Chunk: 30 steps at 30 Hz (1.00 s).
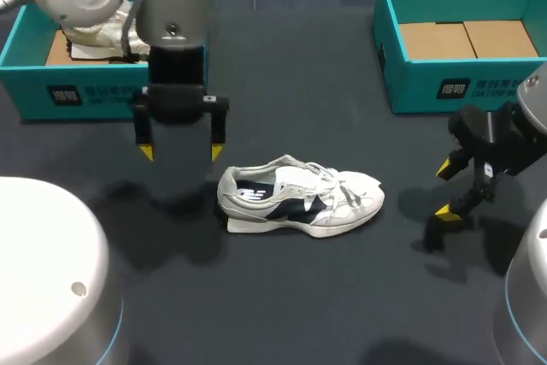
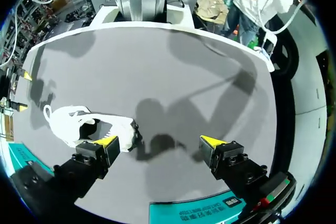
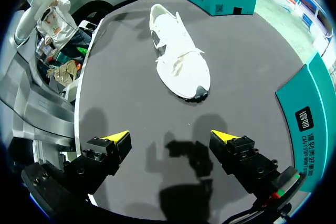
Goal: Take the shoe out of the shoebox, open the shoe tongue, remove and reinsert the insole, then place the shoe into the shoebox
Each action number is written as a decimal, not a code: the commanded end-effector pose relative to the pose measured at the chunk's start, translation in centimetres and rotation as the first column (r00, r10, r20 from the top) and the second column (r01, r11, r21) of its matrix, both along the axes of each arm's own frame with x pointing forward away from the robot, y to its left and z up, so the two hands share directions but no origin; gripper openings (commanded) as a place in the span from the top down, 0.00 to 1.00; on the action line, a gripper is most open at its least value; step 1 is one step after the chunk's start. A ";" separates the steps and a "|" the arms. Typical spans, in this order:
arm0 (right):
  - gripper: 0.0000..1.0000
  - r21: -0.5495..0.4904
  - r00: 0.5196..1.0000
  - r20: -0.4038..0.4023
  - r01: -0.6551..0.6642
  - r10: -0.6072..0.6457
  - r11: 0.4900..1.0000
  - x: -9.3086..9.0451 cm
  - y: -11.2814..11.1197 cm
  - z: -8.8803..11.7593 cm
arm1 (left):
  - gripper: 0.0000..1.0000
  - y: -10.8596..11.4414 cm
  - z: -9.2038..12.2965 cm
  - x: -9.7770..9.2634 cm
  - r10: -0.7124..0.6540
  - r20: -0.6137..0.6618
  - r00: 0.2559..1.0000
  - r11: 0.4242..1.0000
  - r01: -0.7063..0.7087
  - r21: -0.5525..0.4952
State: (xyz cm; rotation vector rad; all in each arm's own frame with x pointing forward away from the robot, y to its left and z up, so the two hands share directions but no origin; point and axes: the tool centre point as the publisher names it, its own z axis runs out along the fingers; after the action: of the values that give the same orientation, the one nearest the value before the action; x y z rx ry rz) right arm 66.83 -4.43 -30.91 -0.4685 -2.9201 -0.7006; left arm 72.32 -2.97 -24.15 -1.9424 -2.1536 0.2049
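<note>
Flanking the white shoe [image 1: 299, 197], left tool [image 1: 182, 153] and right tool [image 1: 445, 190] gape wide, empty

White-and-navy shoe [image 1: 301, 203], teal shoeboxes [image 1: 444, 83]

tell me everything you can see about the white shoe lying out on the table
The shoe is a white low-top sneaker, seemingly leather or synthetic, with dark navy side markings, white laces and a thick pale sole. It seems to rest on its sole on the dark table, heel toward the left gripper, toe toward the right gripper. Both grippers are open and clear of it; only the table touches it.
</note>
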 end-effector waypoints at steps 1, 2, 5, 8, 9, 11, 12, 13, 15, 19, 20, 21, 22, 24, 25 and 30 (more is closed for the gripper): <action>0.00 -0.002 1.000 0.002 0.001 -0.001 1.000 -0.1 0.0 0.0 | 0.00 1.7 0.0 0.7 0.022 -0.029 0.999 0.996 -0.025 -0.090; 0.00 -0.002 1.000 0.002 0.001 -0.001 1.000 -0.1 0.0 0.0 | 0.00 1.7 0.0 0.7 0.022 -0.029 0.999 0.996 -0.025 -0.090; 0.00 -0.002 1.000 0.002 0.001 -0.001 1.000 -0.1 0.0 0.0 | 0.00 1.7 0.0 0.7 0.022 -0.029 0.999 0.996 -0.025 -0.090; 0.00 -0.002 1.000 0.002 0.001 -0.001 1.000 -0.1 0.0 0.0 | 0.00 2.4 -0.2 1.1 0.171 -0.161 0.972 0.978 -0.188 -0.093; 0.00 -0.002 1.000 0.002 0.001 -0.001 1.000 -0.1 0.0 0.0 | 0.00 3.0 -0.4 1.3 0.205 -0.240 0.949 0.969 -0.232 -0.089; 0.00 -0.002 1.000 0.002 0.001 -0.001 1.000 -0.1 0.0 0.0 | 0.00 3.8 -0.7 1.7 0.307 -0.356 0.883 0.929 -0.359 -0.088; 0.00 -0.002 1.000 0.002 0.001 -0.001 1.000 -0.1 0.0 0.0 | 0.00 4.2 -0.9 1.9 0.372 -0.398 0.838 0.896 -0.436 -0.080; 0.00 -0.002 1.000 0.002 0.001 -0.001 1.000 -0.1 0.0 0.0 | 0.00 4.5 -1.2 2.1 0.435 -0.423 0.795 0.858 -0.509 -0.074; 0.00 -0.002 1.000 0.002 0.001 -0.001 1.000 -0.1 0.0 0.0 | 0.00 5.1 -1.2 2.5 0.484 -0.445 0.754 0.813 -0.575 -0.089; 0.00 -0.002 1.000 0.002 0.001 -0.001 1.000 -0.1 0.0 0.0 | 0.00 5.1 -1.2 2.5 0.484 -0.445 0.754 0.813 -0.575 -0.089; 0.00 -0.002 1.000 0.002 0.001 -0.001 1.000 -0.1 0.0 0.0 | 0.00 5.1 -1.2 2.5 0.484 -0.445 0.754 0.813 -0.575 -0.089; 0.00 -0.002 1.000 0.002 0.001 -0.001 1.000 -0.1 0.0 0.0 | 0.00 5.1 -1.2 2.5 0.484 -0.445 0.754 0.813 -0.575 -0.089; 0.00 -0.002 1.000 0.002 0.001 -0.001 1.000 -0.1 0.0 0.0 | 0.00 5.1 -1.2 2.5 0.484 -0.445 0.754 0.813 -0.575 -0.089; 0.00 -0.002 1.000 0.002 0.001 -0.001 1.000 -0.1 0.0 0.0 | 0.00 5.1 -1.2 2.5 0.484 -0.445 0.754 0.813 -0.575 -0.089; 0.00 -0.002 1.000 0.002 0.001 -0.001 1.000 -0.1 0.0 0.0 | 0.00 5.1 -1.2 2.5 0.484 -0.445 0.754 0.813 -0.575 -0.089; 0.00 -0.002 1.000 0.002 0.001 -0.001 1.000 -0.1 0.0 0.0 | 0.00 5.1 -2.9 1.6 0.595 -0.511 0.620 0.687 -0.722 -0.077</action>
State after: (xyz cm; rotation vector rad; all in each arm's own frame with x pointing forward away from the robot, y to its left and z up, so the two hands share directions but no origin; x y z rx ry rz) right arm 66.83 -4.43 -30.91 -0.4685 -2.9201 -0.7005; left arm 74.65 1.96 -25.45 -1.1012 -2.4189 0.8550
